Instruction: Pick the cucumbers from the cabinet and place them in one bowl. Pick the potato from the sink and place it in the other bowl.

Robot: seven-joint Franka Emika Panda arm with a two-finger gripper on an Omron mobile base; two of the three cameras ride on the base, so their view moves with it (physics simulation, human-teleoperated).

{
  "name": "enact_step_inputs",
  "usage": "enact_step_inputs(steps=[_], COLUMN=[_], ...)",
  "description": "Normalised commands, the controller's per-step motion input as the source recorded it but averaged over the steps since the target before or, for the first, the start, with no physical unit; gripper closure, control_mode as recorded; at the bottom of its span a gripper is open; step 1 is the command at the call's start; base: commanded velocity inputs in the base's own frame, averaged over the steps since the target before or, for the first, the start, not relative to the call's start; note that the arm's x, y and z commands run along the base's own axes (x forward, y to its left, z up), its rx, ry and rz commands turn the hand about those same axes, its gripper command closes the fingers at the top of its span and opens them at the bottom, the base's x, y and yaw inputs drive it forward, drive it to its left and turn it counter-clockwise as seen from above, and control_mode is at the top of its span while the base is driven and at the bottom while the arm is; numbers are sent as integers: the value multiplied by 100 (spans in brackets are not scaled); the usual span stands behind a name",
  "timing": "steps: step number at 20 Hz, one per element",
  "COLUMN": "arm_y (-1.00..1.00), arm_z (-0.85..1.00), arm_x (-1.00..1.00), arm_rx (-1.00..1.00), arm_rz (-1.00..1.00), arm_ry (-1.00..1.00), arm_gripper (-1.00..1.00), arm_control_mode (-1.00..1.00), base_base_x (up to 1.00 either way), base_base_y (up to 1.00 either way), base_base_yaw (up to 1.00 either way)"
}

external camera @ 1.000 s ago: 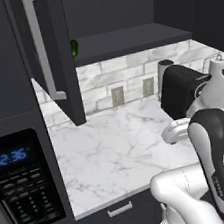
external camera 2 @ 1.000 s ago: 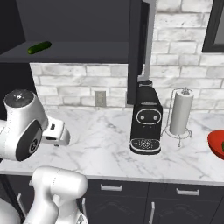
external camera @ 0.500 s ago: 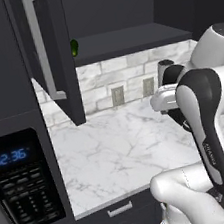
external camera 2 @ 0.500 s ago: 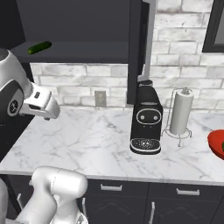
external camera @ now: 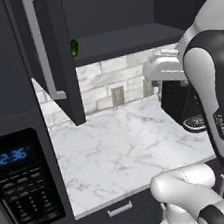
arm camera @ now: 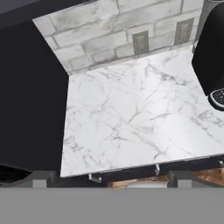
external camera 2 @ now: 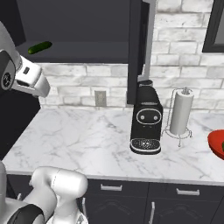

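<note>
Rising from counter level over the last second, the arm now carries its gripper [external camera 2: 37,85] just below the cabinet [external camera 2: 87,51] shelf (jaws probably spread wide, empty), nearer the cucumber [external camera 2: 39,47] lying there, ungrasped.

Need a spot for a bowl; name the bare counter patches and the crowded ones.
Free: the white marble counter between the black microwave and the black coffee machine, up to the brick wall outlet. Crowded: the coffee machine, the paper towel holder and the glossy red bowl sit together.
</note>
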Motion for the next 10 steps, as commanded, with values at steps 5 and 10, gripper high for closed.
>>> enact_step_inputs(steps=[5,10], arm_y=[34,38], arm_z=[60,25], arm_x=[47,68], arm_rx=[2,0], arm_rz=[-8,-8], arm_ry=[-4,-14], arm_gripper=[-100,-100], arm_control_mode=[-100,-100], base_base_x=[0,0], base_base_y=[0,0], base_base_yaw=[0,0])
